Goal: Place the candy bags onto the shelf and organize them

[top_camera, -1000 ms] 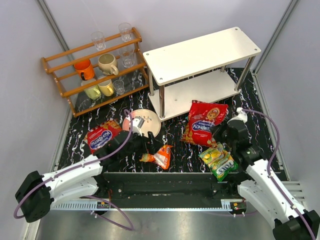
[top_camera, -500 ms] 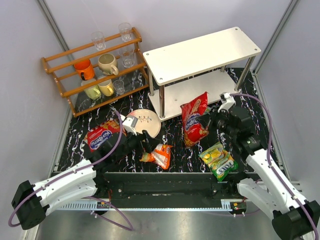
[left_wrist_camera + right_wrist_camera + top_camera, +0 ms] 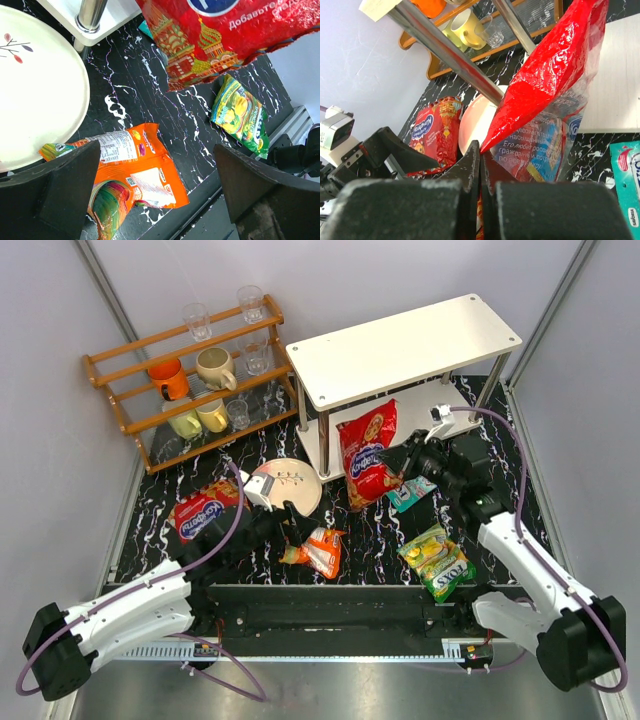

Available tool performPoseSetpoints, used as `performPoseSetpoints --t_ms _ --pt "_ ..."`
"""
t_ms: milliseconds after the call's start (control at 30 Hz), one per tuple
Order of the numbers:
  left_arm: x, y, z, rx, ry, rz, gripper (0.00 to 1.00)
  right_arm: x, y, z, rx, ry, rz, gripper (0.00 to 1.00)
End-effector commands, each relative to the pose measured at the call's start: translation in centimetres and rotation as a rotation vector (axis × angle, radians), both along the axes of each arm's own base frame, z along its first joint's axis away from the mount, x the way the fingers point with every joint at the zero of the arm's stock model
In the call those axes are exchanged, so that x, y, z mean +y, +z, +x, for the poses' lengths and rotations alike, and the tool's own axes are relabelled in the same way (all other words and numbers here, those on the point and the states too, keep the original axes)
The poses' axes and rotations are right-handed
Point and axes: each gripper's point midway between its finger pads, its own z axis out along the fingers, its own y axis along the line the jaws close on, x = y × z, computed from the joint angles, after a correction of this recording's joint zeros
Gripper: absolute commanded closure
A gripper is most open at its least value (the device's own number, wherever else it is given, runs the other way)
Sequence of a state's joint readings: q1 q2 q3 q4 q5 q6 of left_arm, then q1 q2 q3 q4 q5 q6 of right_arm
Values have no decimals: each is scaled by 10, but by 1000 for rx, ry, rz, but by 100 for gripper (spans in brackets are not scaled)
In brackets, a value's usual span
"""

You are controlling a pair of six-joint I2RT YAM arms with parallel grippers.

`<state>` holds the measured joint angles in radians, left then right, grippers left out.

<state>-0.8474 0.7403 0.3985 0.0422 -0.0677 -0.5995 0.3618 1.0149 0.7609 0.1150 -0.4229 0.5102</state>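
Note:
My right gripper (image 3: 404, 464) is shut on a large red candy bag (image 3: 366, 449) and holds it up at the front edge of the white shelf's (image 3: 400, 345) lower tier; the bag also shows in the right wrist view (image 3: 547, 75) and the left wrist view (image 3: 220, 35). A teal bag (image 3: 411, 493) lies on the table just below it. A yellow-green bag (image 3: 437, 560) lies near the front right. My left gripper (image 3: 296, 525) is open over the small orange bag (image 3: 322, 551), which sits between its fingers in the wrist view (image 3: 135, 175). The second red bag (image 3: 203, 508) lies at the left.
A white plate (image 3: 290, 483) lies by the shelf's front left leg (image 3: 322, 445). A wooden rack (image 3: 190, 380) with cups and glasses stands at the back left. The table's front rail runs just below the orange bag.
My right gripper has lifted the red bag off the table and carried it left and back toward the shelf, uncovering the teal bag. My left gripper has risen slightly.

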Motion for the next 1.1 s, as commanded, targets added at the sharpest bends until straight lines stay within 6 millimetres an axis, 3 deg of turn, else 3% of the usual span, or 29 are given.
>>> performPoseSetpoints --t_ms 0,300,433,567,700,1067 --pt "0 8 4 -38 13 -22 1 9 76 24 -268 -4 107 100" --pt "1 8 4 -47 8 -3 1 22 36 66 -215 -9 87 100" --pt "2 9 4 -53 8 3 1 13 25 82 -202 -46 65 100" --pt "2 9 4 -54 7 4 1 -14 13 101 -182 -146 56 100" --pt "1 9 4 -56 4 2 1 -31 -13 112 -117 -192 72 100" --pt "-3 6 6 -47 -3 14 1 -36 -75 142 48 -190 79 100"
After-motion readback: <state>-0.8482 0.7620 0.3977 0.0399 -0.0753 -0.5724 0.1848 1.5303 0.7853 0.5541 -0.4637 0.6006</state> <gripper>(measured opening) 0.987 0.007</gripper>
